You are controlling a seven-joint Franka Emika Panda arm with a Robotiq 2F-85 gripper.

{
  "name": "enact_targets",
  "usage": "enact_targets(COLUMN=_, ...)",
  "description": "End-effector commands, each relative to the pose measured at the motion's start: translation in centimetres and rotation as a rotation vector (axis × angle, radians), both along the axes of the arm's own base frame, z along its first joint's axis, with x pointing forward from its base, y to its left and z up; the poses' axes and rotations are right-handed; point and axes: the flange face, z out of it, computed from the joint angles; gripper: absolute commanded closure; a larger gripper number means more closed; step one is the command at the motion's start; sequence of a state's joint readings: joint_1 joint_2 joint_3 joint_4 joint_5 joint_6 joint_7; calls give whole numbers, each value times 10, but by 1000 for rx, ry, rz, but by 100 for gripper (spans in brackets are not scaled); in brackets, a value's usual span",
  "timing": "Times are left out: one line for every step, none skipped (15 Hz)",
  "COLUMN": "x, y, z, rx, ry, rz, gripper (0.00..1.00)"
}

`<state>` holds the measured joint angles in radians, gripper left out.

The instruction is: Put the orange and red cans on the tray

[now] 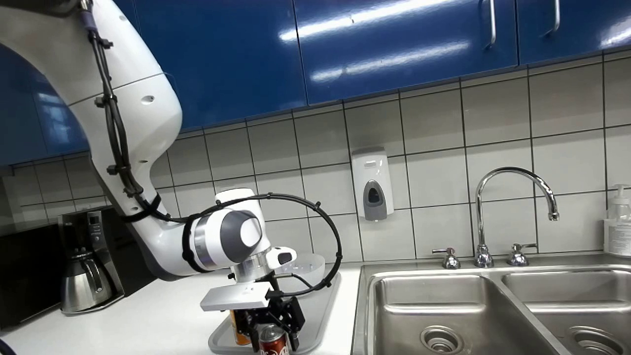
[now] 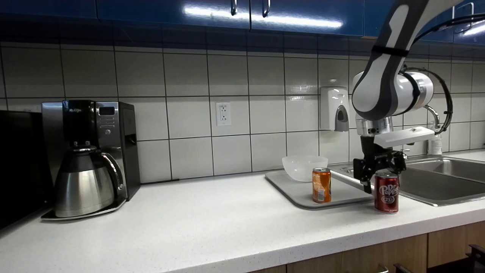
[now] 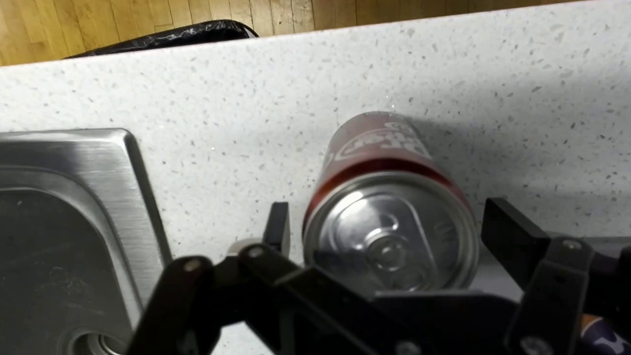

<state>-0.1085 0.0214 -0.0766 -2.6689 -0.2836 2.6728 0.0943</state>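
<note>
Wrist view, claw [image 3: 387, 224] spread apart around red can [image 3: 389, 212], plank floor [image 3: 123, 17] seen only here, in both exterior views frosted bowl [image 2: 301, 168] beyond claw, orange can [image 2: 321, 185] on flat gray tray [image 2: 293, 191]

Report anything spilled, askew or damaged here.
Nothing stands out: the orange can is upright on the tray, the red can upright on the counter, straddled by the open gripper; no spill or dent shows.

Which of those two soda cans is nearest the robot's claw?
The red Dr Pepper can: it stands on the counter between the fingers of the open claw. The orange can stands apart, on the tray.
</note>
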Motion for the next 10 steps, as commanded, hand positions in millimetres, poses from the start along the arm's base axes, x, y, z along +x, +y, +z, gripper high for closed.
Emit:
enact_targets(x=5, y=0, z=0, rx=-5, ry=-20, rz=3, gripper=0)
enact_targets(x=5, y=0, z=0, rx=-5, ry=-22, rz=1, gripper=0)
enact_targets(x=4, y=-1, z=1, rx=-6, ry=-24, rz=-1, gripper=0)
enact_targets(x=3, y=-1, z=2, rx=-7, ry=-25, rz=-2, gripper=0)
enact_targets(x=2, y=-2, z=3, rx=-8, ry=-26, rz=-4, gripper=0)
enact_targets(x=1, y=-3, z=4, rx=-8, ry=-27, rz=-6, gripper=0)
enact_targets(x=0, y=-4, z=5, rx=-9, ry=-28, rz=-10, gripper=0)
enact_targets(x=-1, y=-5, z=6, rx=-8, ry=-29, rz=-14, gripper=0)
enact_targets(x=-2, y=-6, z=7, rx=-9, ry=-30, rz=-17, gripper=0)
enact_targets(x=-3, y=-7, z=7, rx=-8, ry=-29, rz=-20, gripper=0)
